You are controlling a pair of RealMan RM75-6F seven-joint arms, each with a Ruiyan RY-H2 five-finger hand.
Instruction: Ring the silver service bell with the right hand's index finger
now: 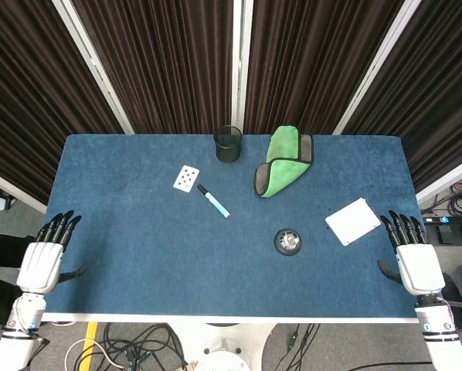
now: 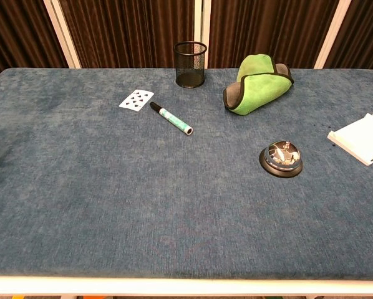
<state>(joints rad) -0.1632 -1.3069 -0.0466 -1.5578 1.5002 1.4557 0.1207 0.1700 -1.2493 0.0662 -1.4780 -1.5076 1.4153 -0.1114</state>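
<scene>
Resting at the table's (image 1: 138, 270) near-right edge, the right hand (image 1: 416, 259) holds nothing, its fingers straight and slightly spread. The left hand (image 1: 44, 256) lies likewise empty at the opposite edge. The bell (image 1: 287, 241) sits well apart to the right hand's left, slightly forward, beyond the white pad (image 1: 353, 221) nearer its fingertips. The risk as I judge it: sweeping across low, the fingers could catch the pad, or an off-centre press could slide the bell instead of ringing it.
</scene>
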